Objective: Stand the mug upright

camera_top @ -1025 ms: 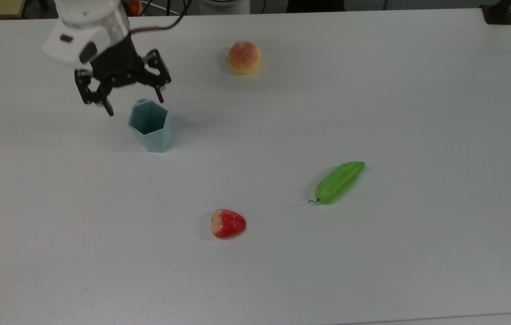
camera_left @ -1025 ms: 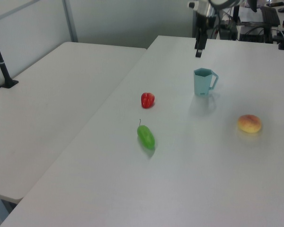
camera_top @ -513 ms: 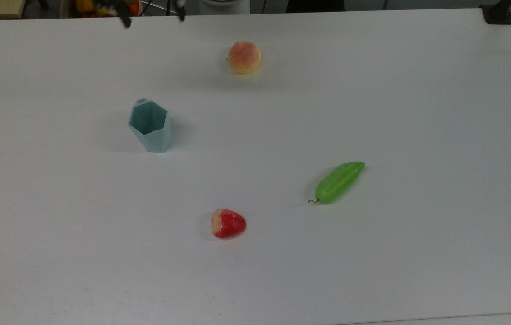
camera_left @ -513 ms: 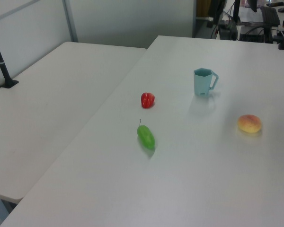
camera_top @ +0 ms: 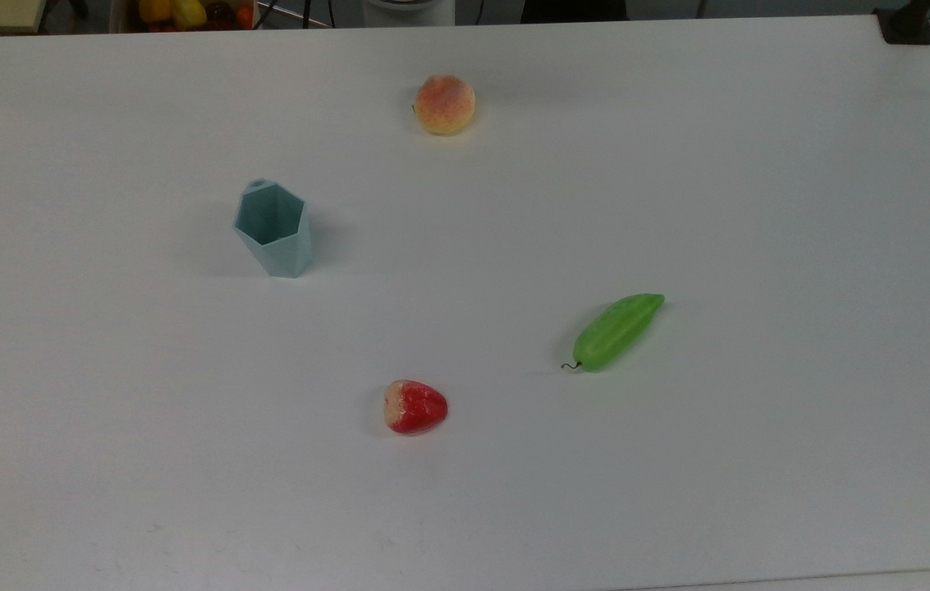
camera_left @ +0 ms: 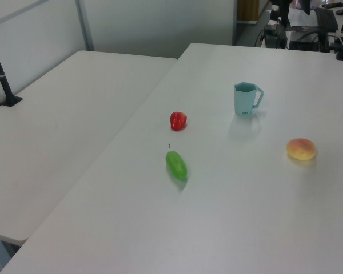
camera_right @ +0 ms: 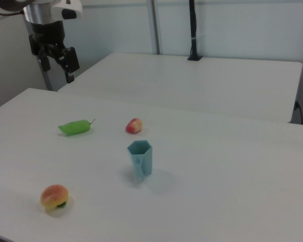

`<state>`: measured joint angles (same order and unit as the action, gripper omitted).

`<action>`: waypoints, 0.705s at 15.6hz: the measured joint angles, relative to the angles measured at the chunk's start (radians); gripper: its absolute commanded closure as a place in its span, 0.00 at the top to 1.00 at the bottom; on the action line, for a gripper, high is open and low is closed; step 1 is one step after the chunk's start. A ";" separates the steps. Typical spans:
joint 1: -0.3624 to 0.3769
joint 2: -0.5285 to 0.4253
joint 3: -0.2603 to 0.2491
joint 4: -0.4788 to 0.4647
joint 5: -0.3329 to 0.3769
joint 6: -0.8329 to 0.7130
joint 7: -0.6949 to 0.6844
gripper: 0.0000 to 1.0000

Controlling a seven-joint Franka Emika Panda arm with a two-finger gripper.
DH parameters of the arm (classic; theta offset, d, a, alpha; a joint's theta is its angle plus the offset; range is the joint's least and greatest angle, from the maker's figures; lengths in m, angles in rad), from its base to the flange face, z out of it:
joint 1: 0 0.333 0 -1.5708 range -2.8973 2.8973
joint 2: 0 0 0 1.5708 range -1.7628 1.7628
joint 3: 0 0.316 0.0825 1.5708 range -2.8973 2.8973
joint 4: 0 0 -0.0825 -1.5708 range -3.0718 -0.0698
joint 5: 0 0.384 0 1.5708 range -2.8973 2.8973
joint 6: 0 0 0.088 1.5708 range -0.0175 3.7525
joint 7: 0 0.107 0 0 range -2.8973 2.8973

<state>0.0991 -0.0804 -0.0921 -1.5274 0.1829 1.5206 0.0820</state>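
Observation:
The pale blue-green faceted mug (camera_top: 272, 230) stands upright on the white table (camera_top: 678, 164), its hexagonal rim facing up. In the left view the mug (camera_left: 245, 100) shows its angular handle pointing to the left view's right. In the right view the mug (camera_right: 140, 159) stands alone near the middle. My gripper (camera_right: 56, 70) hangs high at the right view's upper left, far from the mug, open with nothing between its fingers.
A peach (camera_top: 445, 103) lies at the far side of the table in the top view. A green pepper (camera_top: 617, 330) and a red strawberry-like fruit (camera_top: 414, 406) lie nearer the front. A second white table (camera_left: 63, 125) adjoins on the left view's left.
The gripper, which hovered open just above and beside the mug a second ago, has lifted away and left the top view. The mug has stayed upright in place.

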 measured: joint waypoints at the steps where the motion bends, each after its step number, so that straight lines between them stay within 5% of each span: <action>1: 0.000 0.003 0.005 -0.005 -0.008 0.000 -0.006 1.00; 11: -0.030 0.042 0.035 -0.031 -0.046 0.090 -0.133 1.00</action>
